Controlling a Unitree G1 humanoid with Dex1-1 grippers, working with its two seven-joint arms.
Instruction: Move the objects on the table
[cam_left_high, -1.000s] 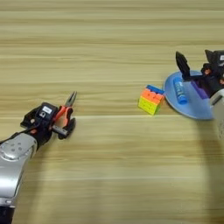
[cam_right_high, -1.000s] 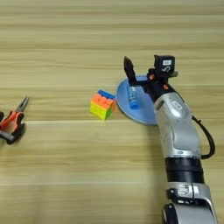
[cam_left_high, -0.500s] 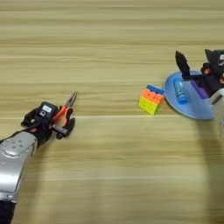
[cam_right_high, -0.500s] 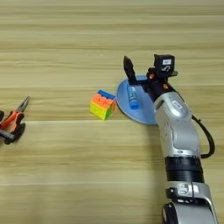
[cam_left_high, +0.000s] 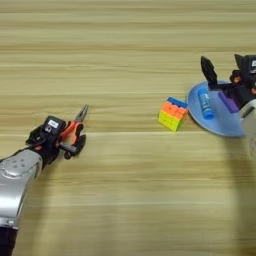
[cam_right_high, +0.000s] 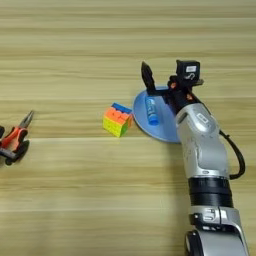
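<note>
The pliers (cam_left_high: 76, 124), with orange-black handles and tips pointing up and right, lie at the table's left. My left gripper (cam_left_high: 69, 144) is starting to close around their handles. Right of centre stands the multicolour puzzle cube (cam_left_high: 172, 113). Beside it on the right is the light-blue plate (cam_left_high: 216, 126), bearing a blue tube (cam_left_high: 205, 102) and a purple block (cam_left_high: 228, 101). My right gripper (cam_left_high: 226, 75) hovers over the plate's far side, open. One black finger (cam_right_high: 147, 78) stands up just beyond the tube. The wrist partly hides the block.
The light-wood table (cam_left_high: 125, 200) fills both views. My right forearm (cam_right_high: 202, 150) runs from the bottom edge up to the plate and covers its right side. My left forearm (cam_left_high: 17, 175) enters from the lower left corner.
</note>
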